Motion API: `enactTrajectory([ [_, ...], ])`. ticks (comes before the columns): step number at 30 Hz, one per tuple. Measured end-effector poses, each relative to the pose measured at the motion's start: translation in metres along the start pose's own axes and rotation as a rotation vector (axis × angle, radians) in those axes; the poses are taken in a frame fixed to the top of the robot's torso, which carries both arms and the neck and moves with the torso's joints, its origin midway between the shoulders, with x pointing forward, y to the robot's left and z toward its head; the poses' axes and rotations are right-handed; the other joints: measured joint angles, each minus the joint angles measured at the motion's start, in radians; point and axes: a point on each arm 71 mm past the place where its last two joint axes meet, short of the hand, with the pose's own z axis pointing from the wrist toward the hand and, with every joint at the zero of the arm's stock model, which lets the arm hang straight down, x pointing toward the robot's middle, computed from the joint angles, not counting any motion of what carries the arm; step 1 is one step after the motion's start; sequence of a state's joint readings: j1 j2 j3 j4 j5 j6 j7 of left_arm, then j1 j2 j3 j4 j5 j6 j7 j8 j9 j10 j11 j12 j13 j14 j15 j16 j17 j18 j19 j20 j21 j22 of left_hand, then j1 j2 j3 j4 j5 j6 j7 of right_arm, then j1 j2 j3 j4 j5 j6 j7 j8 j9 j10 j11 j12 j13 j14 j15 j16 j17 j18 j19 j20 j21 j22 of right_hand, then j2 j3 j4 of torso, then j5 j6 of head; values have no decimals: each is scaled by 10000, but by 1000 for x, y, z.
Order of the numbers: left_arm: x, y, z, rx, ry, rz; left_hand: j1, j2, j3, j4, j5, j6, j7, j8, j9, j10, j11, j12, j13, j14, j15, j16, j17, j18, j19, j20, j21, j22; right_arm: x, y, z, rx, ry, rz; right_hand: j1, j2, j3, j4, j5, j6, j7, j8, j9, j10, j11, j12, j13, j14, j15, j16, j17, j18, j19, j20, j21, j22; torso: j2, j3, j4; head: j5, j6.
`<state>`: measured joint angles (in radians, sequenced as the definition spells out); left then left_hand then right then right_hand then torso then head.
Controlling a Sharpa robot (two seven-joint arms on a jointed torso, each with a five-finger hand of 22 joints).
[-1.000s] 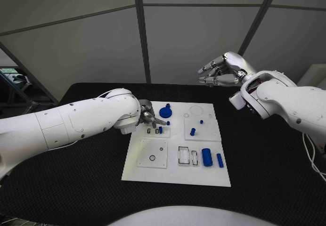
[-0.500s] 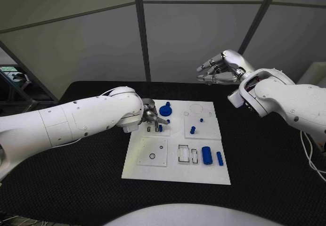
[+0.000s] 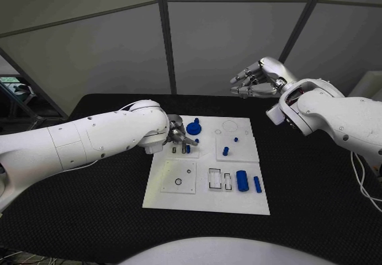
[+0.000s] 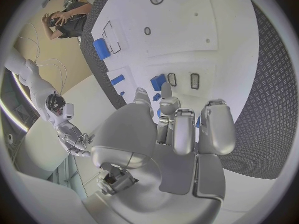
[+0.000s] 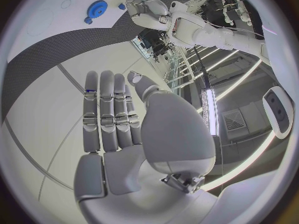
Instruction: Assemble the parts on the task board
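Note:
The white task board (image 3: 181, 200) lies mid-table. My left hand (image 3: 176, 136) hovers over its back left tile, fingers (image 4: 176, 129) curled, their tips at a small blue block (image 4: 159, 81) beside two narrow slots; whether they grip it is hidden. A blue gear-like wheel (image 3: 194, 131) stands just right of that hand and is also in the right wrist view (image 5: 96, 8). A blue peg (image 3: 226, 151) stands mid-board. A fat cylinder (image 3: 242, 181) and a thin bar (image 3: 257, 184) lie at the front right. My right hand (image 3: 256, 80) hangs high behind the board, fingers (image 5: 107, 114) straight, holding nothing.
The black table (image 3: 318, 187) surrounds the board on all sides. My left forearm (image 3: 88, 143) crosses the table's left half low over the surface. Grey wall panels (image 3: 104, 55) stand close behind the table.
My left hand has edged slightly right over the back left tile. The right hand has hardly moved. The loose parts have not moved.

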<state>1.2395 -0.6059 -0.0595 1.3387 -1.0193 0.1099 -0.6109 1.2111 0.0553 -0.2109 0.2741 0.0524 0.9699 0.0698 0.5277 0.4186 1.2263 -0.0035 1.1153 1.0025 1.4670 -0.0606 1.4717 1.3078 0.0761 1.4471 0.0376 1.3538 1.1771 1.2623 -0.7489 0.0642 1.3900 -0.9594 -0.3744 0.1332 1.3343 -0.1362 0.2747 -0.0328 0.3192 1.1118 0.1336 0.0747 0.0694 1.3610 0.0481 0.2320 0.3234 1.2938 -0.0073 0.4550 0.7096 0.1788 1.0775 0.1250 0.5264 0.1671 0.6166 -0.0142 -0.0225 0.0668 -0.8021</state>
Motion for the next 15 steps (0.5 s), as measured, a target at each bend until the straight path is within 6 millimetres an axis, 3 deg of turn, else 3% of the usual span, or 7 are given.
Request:
enactTrajectory([
  [15, 1, -1, 1, -35, 197, 146, 289, 132, 121, -176, 0, -72, -71, 185, 267, 109, -35, 154, 158, 0, 0, 0, 0, 1, -1, 1, 95, 143, 2, 0, 1, 35, 52, 9, 0, 0, -26, 26, 41, 0, 0, 0, -1, -72, 1, 0, 34, -1, 0, -43, -49, 0, 1, 0, 0, 8, -4, -2, 5, -15, -39],
])
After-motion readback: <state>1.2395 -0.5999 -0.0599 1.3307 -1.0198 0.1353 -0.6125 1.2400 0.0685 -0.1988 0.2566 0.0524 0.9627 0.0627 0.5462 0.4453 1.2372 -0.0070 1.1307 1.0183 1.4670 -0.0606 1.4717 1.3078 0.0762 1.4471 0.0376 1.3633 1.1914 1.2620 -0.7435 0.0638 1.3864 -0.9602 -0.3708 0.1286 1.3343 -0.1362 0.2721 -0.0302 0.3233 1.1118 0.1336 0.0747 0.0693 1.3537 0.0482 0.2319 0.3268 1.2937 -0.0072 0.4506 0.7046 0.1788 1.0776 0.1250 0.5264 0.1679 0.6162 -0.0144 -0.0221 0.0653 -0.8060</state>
